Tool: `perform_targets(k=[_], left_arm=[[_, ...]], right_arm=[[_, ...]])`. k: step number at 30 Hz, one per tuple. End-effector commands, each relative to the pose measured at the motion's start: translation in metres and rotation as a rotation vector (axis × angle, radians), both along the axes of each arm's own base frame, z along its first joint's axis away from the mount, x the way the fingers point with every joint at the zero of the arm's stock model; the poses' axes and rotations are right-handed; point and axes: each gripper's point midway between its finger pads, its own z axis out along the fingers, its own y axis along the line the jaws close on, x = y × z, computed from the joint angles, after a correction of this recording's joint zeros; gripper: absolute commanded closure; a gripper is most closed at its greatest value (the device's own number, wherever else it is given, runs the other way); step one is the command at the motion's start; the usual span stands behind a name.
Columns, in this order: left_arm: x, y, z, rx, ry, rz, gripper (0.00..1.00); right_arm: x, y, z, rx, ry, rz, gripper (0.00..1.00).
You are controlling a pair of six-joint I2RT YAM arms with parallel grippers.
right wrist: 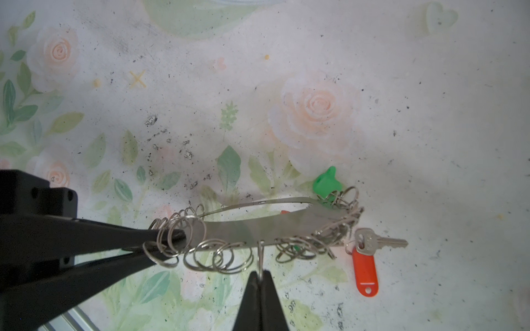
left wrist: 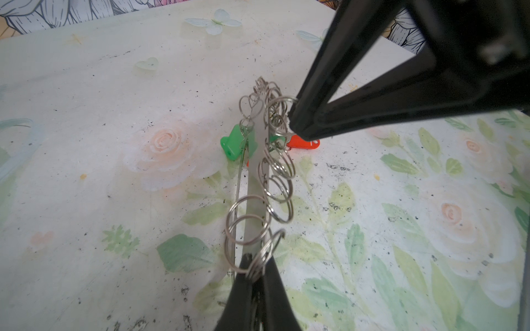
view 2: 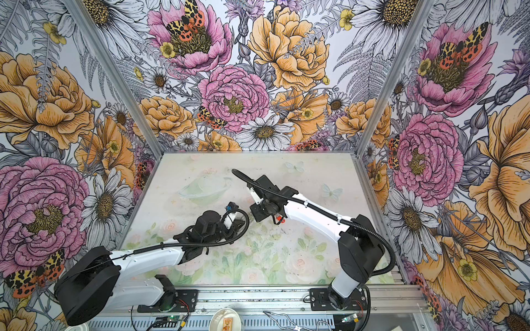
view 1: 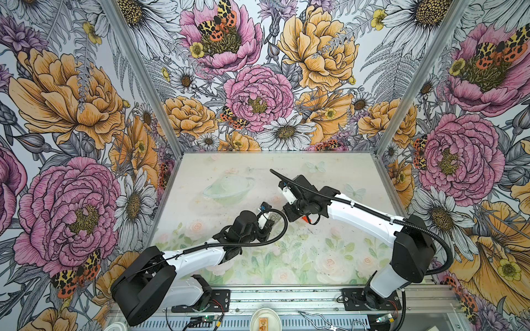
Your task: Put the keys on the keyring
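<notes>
The keyring (right wrist: 272, 223), a flat grey metal band fringed with silver split rings, is held on edge above the table between both grippers. My left gripper (left wrist: 256, 268) is shut on one end of it (left wrist: 258, 177). My right gripper (right wrist: 260, 275) is shut on a single split ring (right wrist: 260, 256) hanging from the band's edge. In both top views the grippers (view 1: 271, 222) (view 1: 285, 213) meet at mid-table. A green-capped key (right wrist: 325, 183) sits at the ring's far end. A silver key (right wrist: 378, 242) with an orange tag (right wrist: 364, 272) lies beside it. Whether either key is threaded on, I cannot tell.
The floral table mat (view 1: 315, 252) is bounded by flowered walls on three sides and an aluminium rail (view 1: 286, 295) at the front. A white dish (view 1: 265, 319) sits beyond that rail. The orange tag (view 1: 306, 220) shows under my right wrist.
</notes>
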Motion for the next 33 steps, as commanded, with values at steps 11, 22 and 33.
perform_targets(k=[11,22,33], left_arm=[[0.003,0.009,0.007,-0.001,-0.014,0.064,1.0],[-0.002,0.006,0.004,0.018,-0.018,0.036,1.0],[0.001,0.008,-0.002,0.027,-0.003,0.06,1.0]], right_arm=[[-0.002,0.006,0.013,0.045,-0.008,0.047,1.0],[0.021,-0.011,0.033,0.035,-0.083,-0.039,0.97],[0.026,-0.021,0.063,0.05,-0.181,-0.077,0.73]])
